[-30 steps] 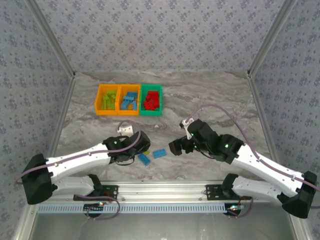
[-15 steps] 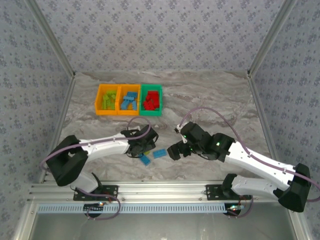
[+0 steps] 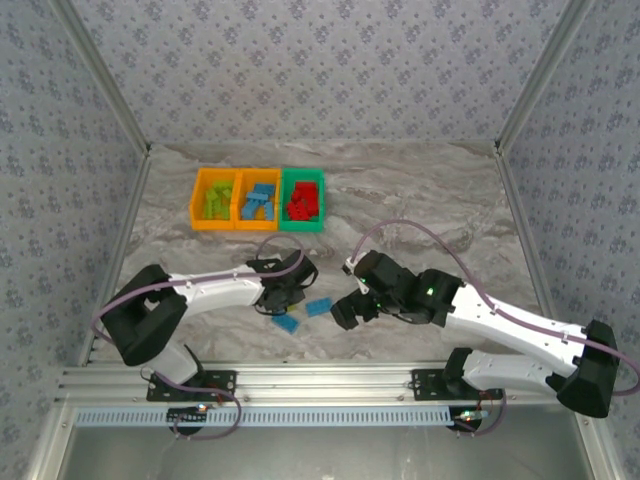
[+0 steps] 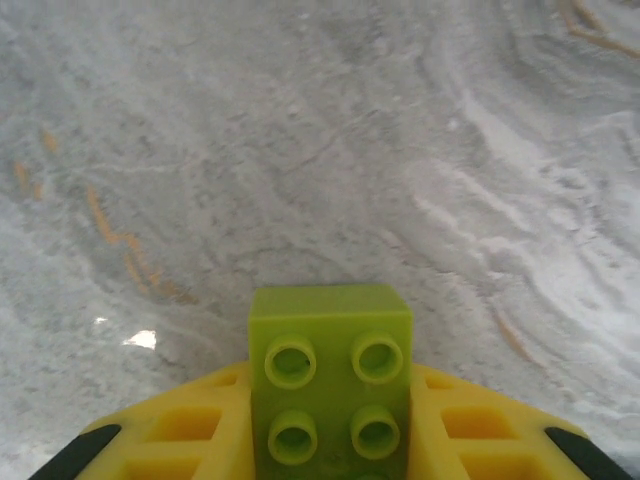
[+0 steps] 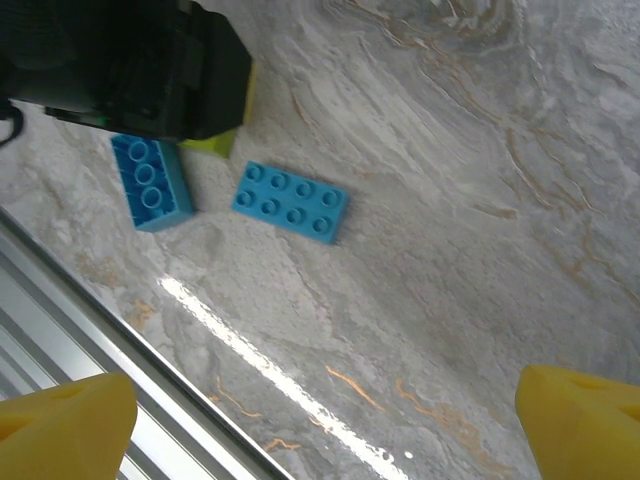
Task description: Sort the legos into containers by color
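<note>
Top external view: three containers stand in a row at the back of the bench (image 3: 420,200), left of centre, touching side by side. The left orange container (image 3: 197,200) holds lime green legos, the middle orange container (image 3: 237,201) holds light blue ones, and the green container (image 3: 283,203) holds red ones. Well apart from them, near the front edge, two blue bricks lie on the marble surface, one nearer the rail (image 3: 287,322) and one a little further back (image 3: 319,307). The left end effector (image 3: 284,298) is low over the bench just behind these two bricks, and the right end effector (image 3: 342,314) is just to the right of them. From this height I cannot tell how the jaws of either one stand. Left wrist view: a lime green brick (image 4: 331,375) sits with its studs to the camera between the two yellow fingers (image 4: 190,435), which press on both of its sides, so the left end effector is pinching it over bare marble. Right wrist view: the yellow fingertips (image 5: 65,425) of the right end effector are spread to the two lower corners with nothing between them. Ahead of them, the right blue brick lies with its studs up and the left one with its hollow underside up, near each other but not touching, and an edge of the lime green brick (image 5: 213,146) shows under the black body of the left end effector (image 5: 130,65). A metal rail (image 5: 60,330) crosses the lower left corner.
</note>
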Controlling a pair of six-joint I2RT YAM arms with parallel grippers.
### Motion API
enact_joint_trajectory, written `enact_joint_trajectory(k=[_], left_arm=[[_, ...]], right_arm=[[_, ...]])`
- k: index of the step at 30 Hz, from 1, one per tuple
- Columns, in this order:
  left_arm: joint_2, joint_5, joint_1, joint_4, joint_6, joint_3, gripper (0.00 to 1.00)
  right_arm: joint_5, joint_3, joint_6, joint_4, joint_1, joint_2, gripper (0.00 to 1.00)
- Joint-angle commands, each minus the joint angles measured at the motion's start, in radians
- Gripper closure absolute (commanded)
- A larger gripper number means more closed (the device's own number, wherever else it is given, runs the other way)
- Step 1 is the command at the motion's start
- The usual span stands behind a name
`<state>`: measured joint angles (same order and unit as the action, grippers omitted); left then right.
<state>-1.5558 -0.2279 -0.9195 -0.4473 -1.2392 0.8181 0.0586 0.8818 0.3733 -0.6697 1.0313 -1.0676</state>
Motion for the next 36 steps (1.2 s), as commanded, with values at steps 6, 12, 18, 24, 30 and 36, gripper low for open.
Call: enact_joint_trajectory(k=[6,12,18,24,30,36], left_arm=[[0.223,-0.129,0.127,0.034,0.301,0.087,0.74],[0.230,-0.009,0.464,0.237,0.624,0.127,0.77],[-0.021,0.056,0.694,0.194,0.790,0.373,0.78],[-0.284,0.083,0.790,0.058,0.822,0.641,0.75],[-0.336,0.083,0.817,0.027,0.807,0.707,0.53],[-0.117,0.126,0.807,0.012,0.732,0.580,0.39]], right_arm=[[0.026,0.012,0.028,0.126,0.020,0.042,0.00],[0.057,0.011,0.041,0.119,0.021,0.064,0.00],[0.072,0.024,0.049,0.094,0.029,0.067,0.00],[0.088,0.055,0.040,0.035,0.035,0.078,0.00],[0.111,0.067,0.049,0.013,0.037,0.086,0.00],[0.177,0.062,0.105,0.011,0.035,0.053,0.00]])
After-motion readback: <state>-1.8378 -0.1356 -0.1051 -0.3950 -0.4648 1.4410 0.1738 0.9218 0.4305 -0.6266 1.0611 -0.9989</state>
